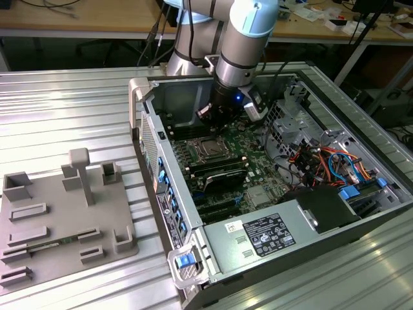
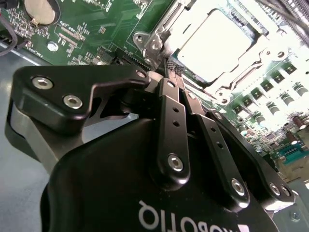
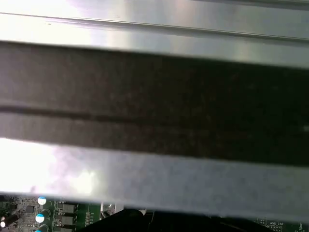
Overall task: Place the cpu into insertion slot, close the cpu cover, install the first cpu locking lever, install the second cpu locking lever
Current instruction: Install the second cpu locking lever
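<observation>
Cpu (image 2: 215, 41), flat dull-silver square under its thin metal cpu cover (image 2: 164, 41); our gripper (image 2: 175, 72), black fingers together, just beside.

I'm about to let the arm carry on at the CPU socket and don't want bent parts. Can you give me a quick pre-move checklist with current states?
1. cpu seated in the insertion slot: ok.
2. cpu cover down around the chip: ok, it frames the chip.
3. Locking levers latched: cannot tell.
4. gripper shut, tips together at the socket corner: ok.
5. Gripper holding nothing: ok, no part between the tips.
6. Arm clear of the case wall: ok in the exterior view.
</observation>
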